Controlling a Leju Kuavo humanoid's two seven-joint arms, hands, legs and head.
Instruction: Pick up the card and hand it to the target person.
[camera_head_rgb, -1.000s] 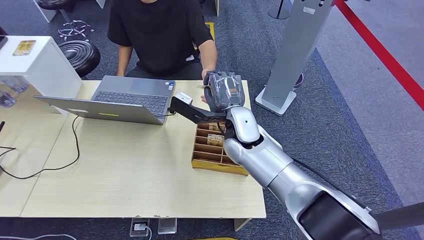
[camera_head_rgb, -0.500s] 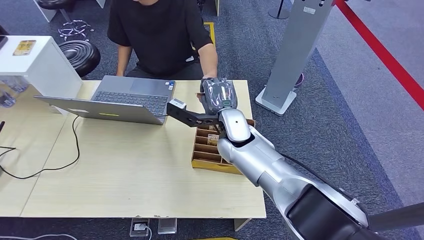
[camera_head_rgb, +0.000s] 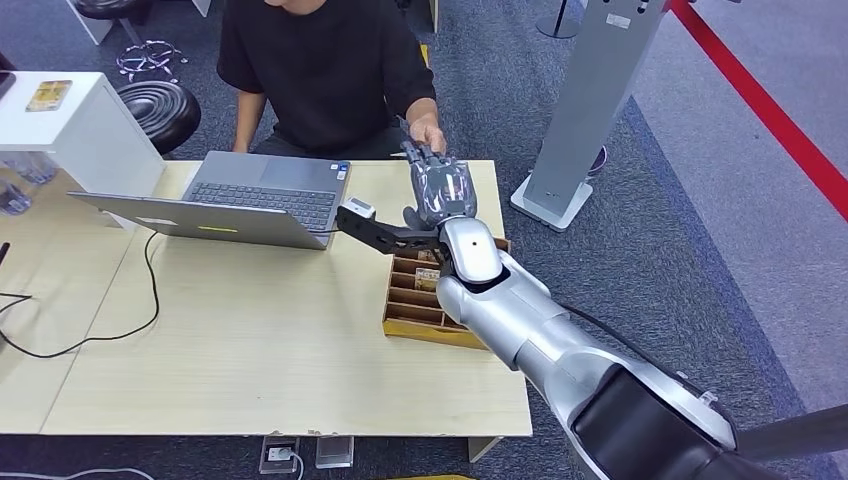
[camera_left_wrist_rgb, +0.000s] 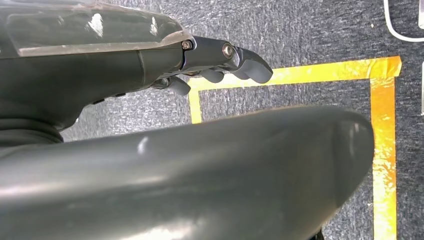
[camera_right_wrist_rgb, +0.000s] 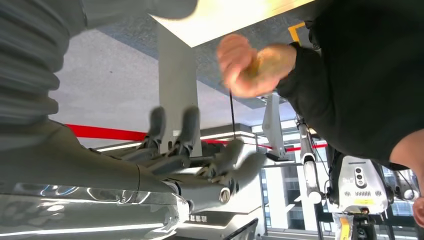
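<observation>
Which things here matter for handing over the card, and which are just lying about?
For the job:
card, seen edge-on
right robot hand, stretched toward the person
person's hand, at the card
slotted wooden tray

Just lying about:
laptop
black cable
black stool
grey stand

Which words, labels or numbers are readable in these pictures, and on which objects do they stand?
None can be read.
Laptop: small blue sticker, too small to read.
Grey pillar: white label near its top, blurred.
Machine behind the person: yellow label, too blurred.
Card in the wooden box: dark print, illegible.
</observation>
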